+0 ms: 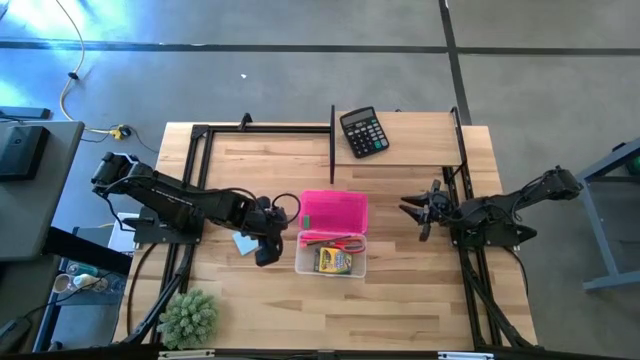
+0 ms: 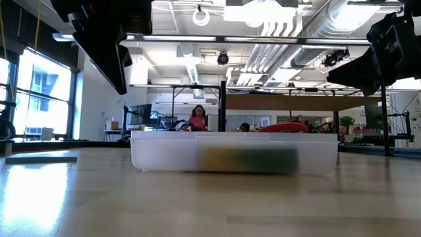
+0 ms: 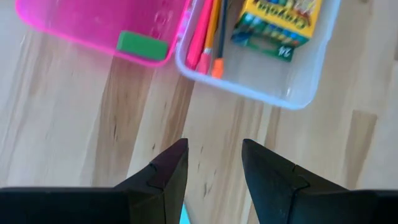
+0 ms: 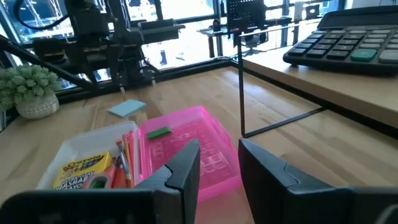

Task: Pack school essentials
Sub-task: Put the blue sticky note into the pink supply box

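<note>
The pale wooden slatted table (image 1: 400,290) carries everything, and the two dark arms flank the work. At centre sits the clear plastic pencil case (image 1: 331,255) with its pink translucent lid (image 1: 334,211) folded open flat beside it. Inside the clear half lie the yellow-green crayon box (image 3: 278,25), the red-handled scissors (image 1: 345,242), a red-pink pen (image 3: 199,38) and thin pencils (image 3: 215,37). On the pink lid rests the tiny green eraser (image 3: 143,45). The left gripper (image 1: 266,247) hangs just beside the case, fingers narrowly apart and holding nothing. Next to it lies the light-blue sticky-note pad (image 4: 126,109), not yet packed. That looks like the step in hand: the next move calls for turning to the pad, pinching it and carrying it into the case. The right gripper (image 4: 217,168) waits on the far side, also narrow and empty.
</note>
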You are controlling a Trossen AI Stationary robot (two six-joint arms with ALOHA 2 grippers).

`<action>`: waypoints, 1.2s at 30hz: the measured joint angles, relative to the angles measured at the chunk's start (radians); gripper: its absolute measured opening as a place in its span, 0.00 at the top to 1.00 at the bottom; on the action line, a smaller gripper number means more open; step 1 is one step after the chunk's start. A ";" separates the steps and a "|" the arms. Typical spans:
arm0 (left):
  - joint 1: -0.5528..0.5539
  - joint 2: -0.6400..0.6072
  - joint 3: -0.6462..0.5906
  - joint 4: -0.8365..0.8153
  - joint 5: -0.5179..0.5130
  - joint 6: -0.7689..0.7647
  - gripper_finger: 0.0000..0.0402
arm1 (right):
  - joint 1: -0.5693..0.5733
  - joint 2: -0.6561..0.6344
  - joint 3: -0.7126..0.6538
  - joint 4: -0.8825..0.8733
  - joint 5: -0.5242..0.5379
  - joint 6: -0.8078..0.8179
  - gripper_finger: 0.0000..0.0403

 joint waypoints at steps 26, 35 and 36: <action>-0.112 0.000 -0.091 -0.189 -0.080 -0.342 0.65 | 0.000 0.000 0.000 0.000 -0.001 0.003 0.74; -0.146 0.000 -0.140 -0.209 -0.109 -0.444 0.65 | 0.000 0.000 -0.001 0.000 -0.001 0.003 0.74; -0.149 0.000 -0.141 -0.220 -0.121 -0.450 0.65 | 0.000 0.000 -0.001 0.000 -0.001 0.003 0.74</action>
